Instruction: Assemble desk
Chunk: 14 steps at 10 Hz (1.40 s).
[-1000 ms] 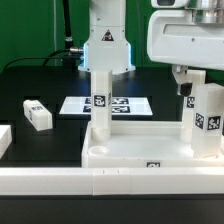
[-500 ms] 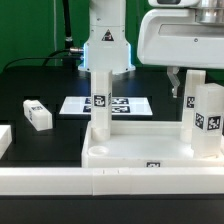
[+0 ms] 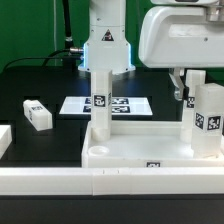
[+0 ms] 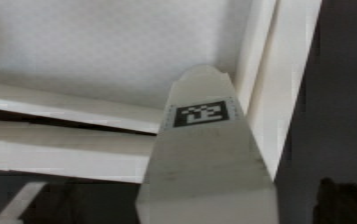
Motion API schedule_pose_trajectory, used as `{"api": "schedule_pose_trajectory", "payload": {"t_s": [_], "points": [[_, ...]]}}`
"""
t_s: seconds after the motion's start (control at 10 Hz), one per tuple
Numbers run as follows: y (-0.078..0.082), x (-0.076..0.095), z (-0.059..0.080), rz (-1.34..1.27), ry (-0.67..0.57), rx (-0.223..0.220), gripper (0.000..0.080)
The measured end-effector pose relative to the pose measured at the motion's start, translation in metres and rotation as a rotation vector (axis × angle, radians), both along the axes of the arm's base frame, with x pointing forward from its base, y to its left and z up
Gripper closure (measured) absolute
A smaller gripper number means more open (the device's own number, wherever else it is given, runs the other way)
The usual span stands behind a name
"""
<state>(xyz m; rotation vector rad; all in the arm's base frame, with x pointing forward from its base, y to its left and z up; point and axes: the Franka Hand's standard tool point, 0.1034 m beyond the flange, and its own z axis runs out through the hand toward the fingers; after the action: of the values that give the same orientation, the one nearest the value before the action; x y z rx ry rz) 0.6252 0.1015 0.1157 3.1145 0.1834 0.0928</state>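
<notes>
A black table runs in front of a green backdrop, with my own base at the far side. The desk's tabletop lies upside down at the near edge, rim upward. It is butted against the white border rail, I judge so that it cannot slide while I work on it.

Three post legs stand upright in its corners. The first leg is in the middle of the exterior view, and the second and third legs are at the exterior view's right. A spare leg lies flat on the table well apart, toward that view's left. It sits near the marker board, waiting its turn.

My gripper hangs at the top of the second leg, on the side facing the first. In the wrist view that leg rises straight toward the camera, its tag facing me and the tray floor behind it. I am lined up along the post's axis, which suits turning or seating it in its socket.

My fingers are not pressed onto the post, because their tips show clear of it at the wrist view's bottom corners.
</notes>
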Motion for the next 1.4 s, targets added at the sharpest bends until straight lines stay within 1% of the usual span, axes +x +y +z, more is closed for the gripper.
{"api": "schedule_pose_trajectory", "payload": {"t_s": [0.1,0.3,0.4,0.5,0.6,0.7,0.9,1.2,1.4], "points": [[-0.0004,-0.0001,-0.0002,0.032,0.001,-0.01,0.015],[-0.0007,-0.0002,-0.0004,0.016,0.001,-0.011,0.015],[-0.0008,-0.0001,-0.0003,0.015,0.001,-0.011,0.0242],[-0.0009,-0.0001,-0.0004,-0.001,0.0,-0.01,0.0242],[-0.0008,-0.0001,-0.0003,-0.014,0.0,-0.009,0.0424],[-0.0012,-0.0002,-0.0005,-0.014,0.0,-0.01,0.0513],[-0.0011,-0.0002,-0.0006,-0.129,-0.002,-0.003,0.0513],[-0.0024,0.0,-0.0006,-0.376,-0.007,0.016,0.0513],[-0.0045,0.0005,-0.0004,-0.671,-0.005,0.057,0.0512]]}}
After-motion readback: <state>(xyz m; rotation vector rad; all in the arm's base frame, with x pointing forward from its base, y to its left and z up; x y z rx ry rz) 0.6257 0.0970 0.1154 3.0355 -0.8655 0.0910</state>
